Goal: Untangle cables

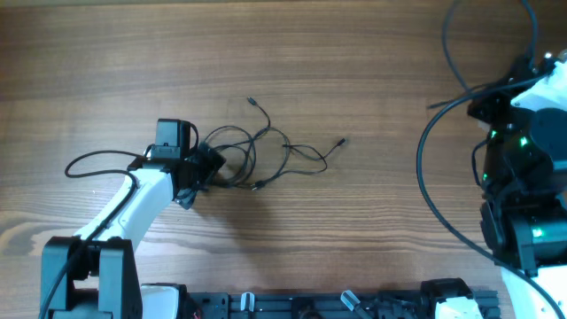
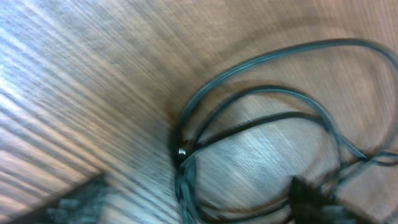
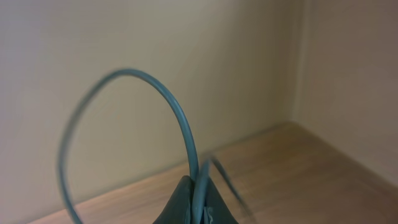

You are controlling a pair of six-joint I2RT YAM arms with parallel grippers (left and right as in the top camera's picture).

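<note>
Wood table point(image 1: 372, 62) — cables point(image 1: 266, 155) sprawl left-to-right, looping beside left pincer point(image 1: 211, 166).

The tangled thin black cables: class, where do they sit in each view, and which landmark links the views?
Overhead: cables at table centre, just right of the left arm.
Left wrist: their loops fill the right half.
Right wrist: not in it.
Shared landmark: the wood-grain table.
</note>
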